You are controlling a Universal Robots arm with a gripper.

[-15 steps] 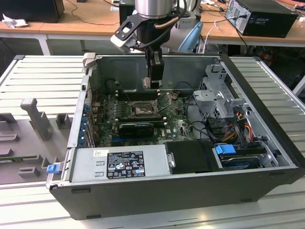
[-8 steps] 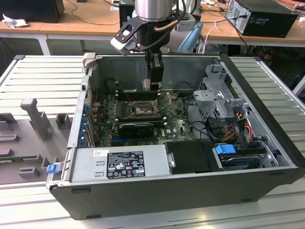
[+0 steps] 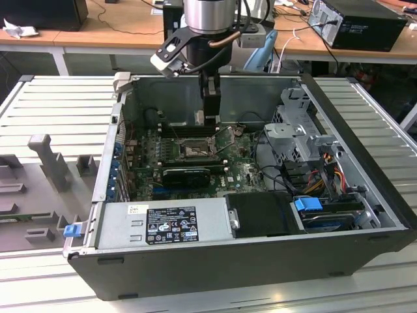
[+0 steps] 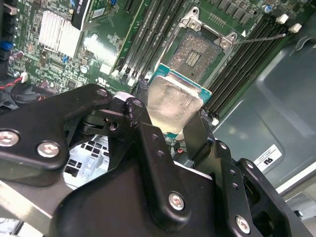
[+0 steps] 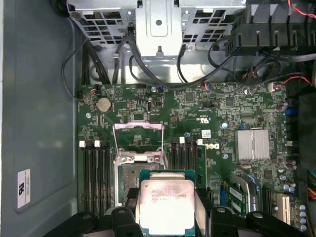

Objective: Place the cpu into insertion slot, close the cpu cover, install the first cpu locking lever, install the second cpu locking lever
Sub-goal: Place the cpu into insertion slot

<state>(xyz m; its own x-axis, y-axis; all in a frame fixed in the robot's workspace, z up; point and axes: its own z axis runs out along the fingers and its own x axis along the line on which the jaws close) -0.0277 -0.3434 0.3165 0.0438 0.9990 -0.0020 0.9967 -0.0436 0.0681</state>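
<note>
My gripper is shut on the cpu, a flat square chip with a pale metal top and a green edge, clamped on two opposite sides by black fingers. The cpu hangs above the green board, partly overlapping the insertion slot. The slot lies uncovered, its dark contact field showing inside a silver rim. The cpu cover stands swung open at the slot's far side. A thin wire lever sticks out beside the slot. In the exterior view the gripper is low inside the case, just behind the slot.
Memory slots flank the socket on both sides. A finned heat sink sits on the board. A metal drive cage and loose cables fill the exterior view's right side. The power supply is along the front wall.
</note>
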